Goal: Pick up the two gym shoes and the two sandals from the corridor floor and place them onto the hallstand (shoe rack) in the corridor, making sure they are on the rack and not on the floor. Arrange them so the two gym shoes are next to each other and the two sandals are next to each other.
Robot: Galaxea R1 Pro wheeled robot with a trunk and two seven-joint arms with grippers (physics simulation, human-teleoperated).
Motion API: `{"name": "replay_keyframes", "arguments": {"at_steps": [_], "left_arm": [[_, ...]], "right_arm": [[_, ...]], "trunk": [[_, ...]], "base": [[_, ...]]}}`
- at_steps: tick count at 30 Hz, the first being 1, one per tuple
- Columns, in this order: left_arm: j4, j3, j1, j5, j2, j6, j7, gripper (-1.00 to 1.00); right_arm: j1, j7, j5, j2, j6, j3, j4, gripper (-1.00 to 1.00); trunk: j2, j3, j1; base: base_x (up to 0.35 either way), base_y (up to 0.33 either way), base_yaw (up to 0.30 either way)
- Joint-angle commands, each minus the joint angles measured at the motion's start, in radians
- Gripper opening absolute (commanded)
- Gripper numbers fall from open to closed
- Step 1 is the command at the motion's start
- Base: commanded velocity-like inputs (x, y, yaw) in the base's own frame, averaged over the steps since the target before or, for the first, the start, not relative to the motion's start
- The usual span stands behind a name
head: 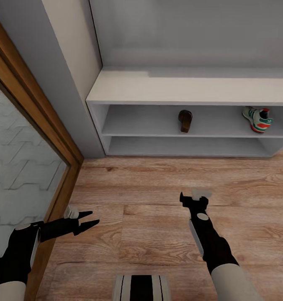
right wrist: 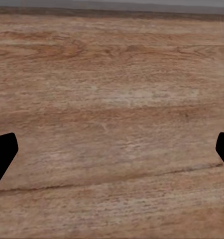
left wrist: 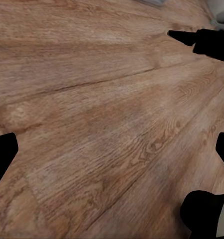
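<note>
Landmark: wide pale grey-white low hallstand (head: 191, 90) with two open shelf slots, standing against the grey wall (head: 191, 33) across the floor from the robot.
Sandal: one dark brown leather strap sandal (head: 185, 120) sits in the hallstand's upper slot, near the middle of the shelf, clear of the floor.
Gym shoe: one cream-white low sneaker with green side stripes and a red-orange heel tab (head: 258, 119) sits in the same upper slot, toward the hallstand's right end, well apart from the sandal.
Lower slot: bare shelf board in what the head view shows.
Floor: light brown wood-grain plank flooring (head: 158, 188) runs from the foot of the hallstand back to the robot.
Left gripper: black two-finger gripper (head: 90, 219) hangs over the floor well short of the hallstand, off its left end, fingers spread, grasping nothing.
Left wrist view: bare planks (left wrist: 102, 119) between the dark fingertips (left wrist: 2, 154); the right arm's black gripper tip enters at one corner.
Right gripper: black gripper with a pale cap (head: 195, 197) hangs over the floor in front of the hallstand, roughly in line with the sandal, pointing toward it.
Right gripper state: released; fingertips (right wrist: 3, 152) sit wide apart in the wrist view with only planks (right wrist: 112, 124) between.
Door: wood-framed clear glass panel (head: 20, 175) to the left of the hallstand, beside the left arm.
</note>
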Motion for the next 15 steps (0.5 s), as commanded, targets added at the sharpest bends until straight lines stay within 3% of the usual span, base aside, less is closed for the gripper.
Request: {"name": "replay_keyframes", "arguments": {"at_steps": [1, 5, 15], "left_arm": [[-0.001, 0.002, -0.001, -0.007, -0.001, 0.011, -0.007, 1.00], [-0.001, 0.002, -0.001, -0.007, -0.001, 0.011, -0.007, 1.00], [-0.001, 0.002, -0.001, -0.008, -0.001, 0.011, -0.006, 1.00]], "right_arm": [[0.004, -0.001, 0.010, 0.001, -0.012, -0.002, 0.000, 1.00], [0.039, 0.000, 0.010, -0.001, -0.072, -0.002, 0.002, 1.00], [0.089, -0.002, 0.010, -0.002, -0.085, -0.002, -0.001, 1.00]], "trunk": [[0.000, -0.001, 0.000], [0.000, -0.001, 0.000], [0.000, -0.001, 0.000]], "base": [[-0.003, 0.000, 0.000], [-0.001, 0.000, 0.000], [0.000, 0.000, 0.000]]}}
